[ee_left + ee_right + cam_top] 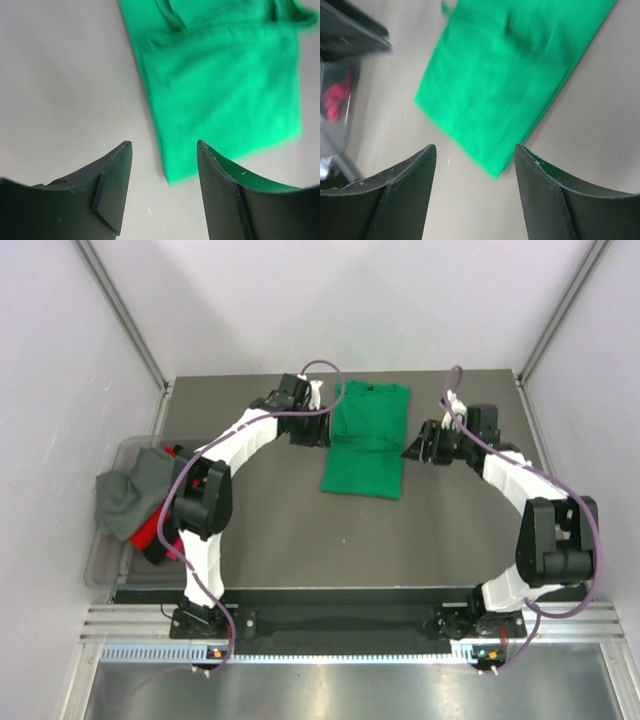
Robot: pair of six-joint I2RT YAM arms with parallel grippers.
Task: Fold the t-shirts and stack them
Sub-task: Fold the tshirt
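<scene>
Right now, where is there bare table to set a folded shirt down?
Free: the wide table patch between the near hem of the green t-shirt and the near edge. Crowded: either side of it, where the left hand and right hand sit, and the bin, heaped with a grey shirt and a red shirt.

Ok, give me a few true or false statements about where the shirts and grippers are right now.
1. The green shirt lies on the table between the arms. True.
2. The left gripper is shut on it. False: it is open and empty.
3. The grey shirt is stacked on the green one. False: it is over at the bin.
4. The right gripper is open. True.
</scene>
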